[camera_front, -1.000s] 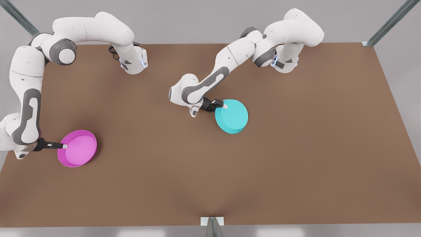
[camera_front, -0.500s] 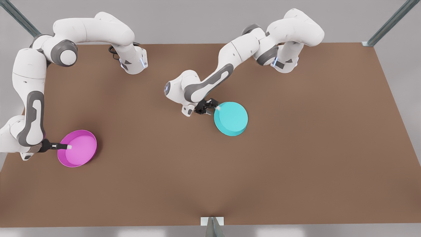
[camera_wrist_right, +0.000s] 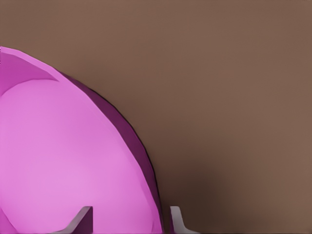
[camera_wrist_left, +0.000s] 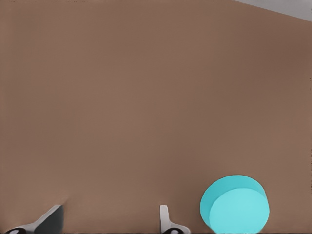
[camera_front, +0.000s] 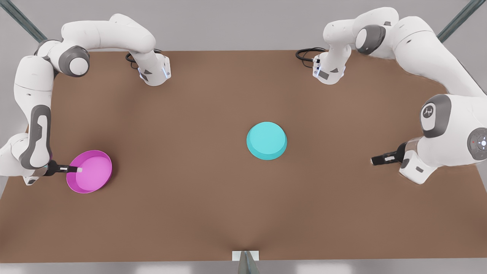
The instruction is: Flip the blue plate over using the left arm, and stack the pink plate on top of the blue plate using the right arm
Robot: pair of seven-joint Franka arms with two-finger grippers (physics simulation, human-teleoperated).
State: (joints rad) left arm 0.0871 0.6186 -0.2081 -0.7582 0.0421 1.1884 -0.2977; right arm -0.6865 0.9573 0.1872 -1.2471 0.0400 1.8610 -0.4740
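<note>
The blue plate [camera_front: 266,140] lies upside down on the table's middle, flat underside up, with nothing touching it. It also appears far off as the blue plate [camera_wrist_left: 236,207] in the left wrist view. My left gripper [camera_front: 374,160] hangs open far to the front view's right of it; the left gripper [camera_wrist_left: 109,222] holds nothing. The pink plate [camera_front: 93,173] sits rim up at the front view's left. My right gripper [camera_front: 78,169] is open at its near rim. In the right wrist view the right gripper [camera_wrist_right: 129,219] straddles the pink plate [camera_wrist_right: 63,156] rim, one finger inside, one outside.
The brown table [camera_front: 190,213] stretches wide between the two plates and toward its front edge. Both arm bases [camera_front: 154,72] stand at the back edge. A metal bracket [camera_front: 245,257] marks the front edge's middle.
The left gripper let go of the blue plate and swung far to the front view's right; the plate now lies flat. The right gripper edged slightly over the pink rim.
</note>
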